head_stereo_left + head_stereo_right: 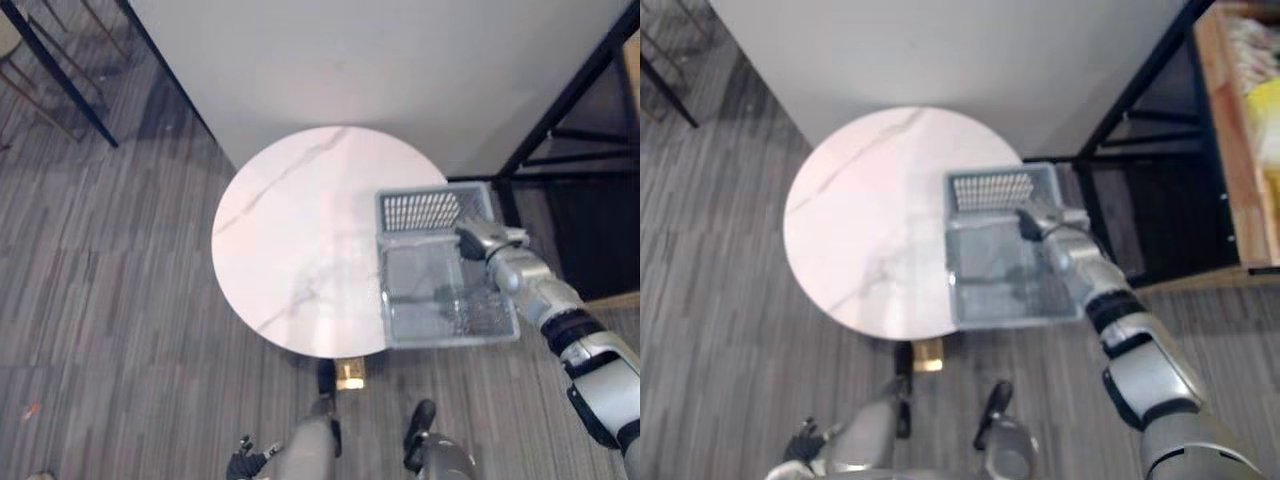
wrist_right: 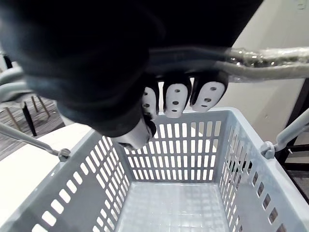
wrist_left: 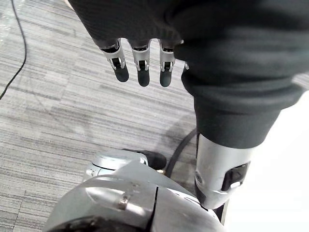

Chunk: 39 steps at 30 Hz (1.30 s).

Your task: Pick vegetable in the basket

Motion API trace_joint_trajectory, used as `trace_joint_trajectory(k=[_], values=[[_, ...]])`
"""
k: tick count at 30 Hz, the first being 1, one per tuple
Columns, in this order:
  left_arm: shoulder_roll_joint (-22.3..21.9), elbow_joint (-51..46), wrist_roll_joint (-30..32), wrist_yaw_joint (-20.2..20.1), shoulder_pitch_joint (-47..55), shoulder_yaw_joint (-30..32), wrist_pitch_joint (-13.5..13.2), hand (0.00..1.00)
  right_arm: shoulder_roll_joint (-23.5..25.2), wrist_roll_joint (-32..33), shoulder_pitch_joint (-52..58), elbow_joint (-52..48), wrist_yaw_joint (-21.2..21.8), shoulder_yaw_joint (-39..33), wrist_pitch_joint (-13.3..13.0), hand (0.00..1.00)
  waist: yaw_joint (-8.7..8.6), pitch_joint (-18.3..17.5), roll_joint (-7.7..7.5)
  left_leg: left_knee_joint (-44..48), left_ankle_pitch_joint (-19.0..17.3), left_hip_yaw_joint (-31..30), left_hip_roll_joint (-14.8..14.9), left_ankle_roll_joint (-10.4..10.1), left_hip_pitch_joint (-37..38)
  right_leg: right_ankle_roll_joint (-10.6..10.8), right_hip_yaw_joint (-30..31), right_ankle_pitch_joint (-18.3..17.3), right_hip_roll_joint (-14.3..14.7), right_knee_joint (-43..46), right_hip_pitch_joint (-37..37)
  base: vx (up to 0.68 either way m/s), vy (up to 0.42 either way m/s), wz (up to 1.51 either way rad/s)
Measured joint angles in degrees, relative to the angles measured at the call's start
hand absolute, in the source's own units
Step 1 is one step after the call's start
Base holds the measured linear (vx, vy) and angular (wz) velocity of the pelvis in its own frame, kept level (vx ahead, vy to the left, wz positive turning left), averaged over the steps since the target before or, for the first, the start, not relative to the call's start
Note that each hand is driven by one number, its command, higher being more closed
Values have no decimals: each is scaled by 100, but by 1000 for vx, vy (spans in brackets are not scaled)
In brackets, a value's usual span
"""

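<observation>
Nearest the lens, the left hand [image 3: 140, 65] hangs low at the robot's left side above the grey striped carpet [image 1: 100, 300], fingers straight, spread apart and holding nothing. At the far left of the carpet stand thin dark furniture legs [image 1: 60, 80]. Centre of the scene: a round white marble table [image 1: 290, 220], its top veined with faint grey lines, set against a plain white wall panel [image 1: 350, 60]. The grey plastic basket [image 1: 430, 210] sits over the right edge of the table, with its right side reaching past that edge; whether its base rests on the tabletop or is raised off it cannot be told. Basket construction: slotted walls on all four sides and a solid floor, both visible in the right wrist view. No item inside the basket can be made out. The right hand [image 1: 480, 240] reaches in from the lower right to the basket's far right corner. Its fingers [image 2: 175, 99] are curled round the basket's grey carry handle [image 2: 270, 65], clamped on it, with the dark-tipped ends folded back under the bar. To the right of the table stands a black metal frame [image 1: 560, 110], its uprights and crossbars near the basket's right side. Beyond the frame, at the far right, is a wooden shelf [image 1: 1225, 150] carrying yellow and pale items too blurred to identify.
</observation>
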Motion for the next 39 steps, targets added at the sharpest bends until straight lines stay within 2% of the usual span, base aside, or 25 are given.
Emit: trace_joint_trajectory(k=[3, 6, 10, 12, 20, 23, 26, 32, 33, 35, 38, 39], values=[[26, 27, 235, -81, 19, 3, 60, 0, -254, 25, 659, -695, 210, 100, -213, 100, -37, -350, -23, -25, -16, 13, 5, -11, 96, 3, 56, -2, 7, -13, 74, -16, -1, -6], [31, 117, 424, -117, 28, 14, 72, 0, -476, 99, 1107, -1182, 249, 87, -400, 100, -97, -546, -25, -36, -42, 56, 33, -7, 179, 6, 158, -9, 29, -17, 96, -44, -2, -12], [44, 231, 589, -133, 92, 16, 185, 0, -677, 350, 1752, -1652, 399, -109, -483, 100, -197, -763, -33, -37, -108, 196, 55, 9, 277, 31, 405, -35, 77, -58, 115, -37, 4, -20], [47, 238, 678, -184, 157, 24, 190, 0, -813, 419, 2041, -1802, 459, -195, -529, 100, -324, -863, -17, -37, -119, 209, 66, 19, 309, 33, 558, -33, 88, -115, 162, 1, 5, -2], [50, 357, 705, -334, 274, 69, 192, 0, -1118, 455, 2672, -2153, 478, -596, -607, 100, -370, -1087, 19, -36, -249, 640, 53, 72, 505, 73, 1169, 41, 155, -258, 151, 34, 8, -26], [43, 442, 705, -349, 355, 161, 192, 0, -1143, 464, 2839, -2352, 478, -635, -663, 100, -454, -1149, 35, -23, -318, 852, 59, 48, 676, 90, 1384, 144, 173, -342, 209, 82, -7, -33], [-1, 459, 704, -370, 394, 245, 196, 0, -1147, 466, 3111, -2369, 479, -838, -753, 100, -499, -1167, 65, 4, -344, 867, 58, 67, 807, 86, 1384, 143, 174, -332, 347, 90, -12, -8], [-80, 426, 702, -361, 456, 297, 190, 0, -1162, 470, 3546, -2480, 474, -1414, -746, 100, -503, -1175, 78, 5, -420, 939, 19, 62, 943, 65, 1456, 64, 156, -150, 350, 31, 12, -5], [-84, 431, 704, -359, 475, 296, 197, 0, -1161, 470, 3847, -2683, 465, -1713, -744, 100, -551, -1142, 17, 4, -470, 953, -39, 57, 1033, 87, 1478, -123, 74, 91, 282, -18, 59, -1], [-66, 433, 732, -351, 507, 288, 213, 0, -1150, 464, 4158, -3033, 449, -2039, -737, 100, -654, -1115, -38, 3, -495, 1055, -134, 87, 1068, 149, 1618, -258, -60, 347, 122, -26, 79, -28], [7, 408, 991, -346, 433, 267, 245, 0, -1124, 460, 4408, -3450, 407, -2375, -734, 100, -681, -1119, -93, 3, -542, 1548, -240, 176, 865, 345, 2088, -98, -83, 321, -361, -33, 96, -71], [113, 380, 1100, -355, 399, 259, 246, 0, -1057, 460, 4470, -3608, 396, -2426, -718, 100, -834, -1128, -233, 22, -540, 1749, -371, 226, 730, 304, 2238, 22, -158, 184, -553, -31, 128, -75]])
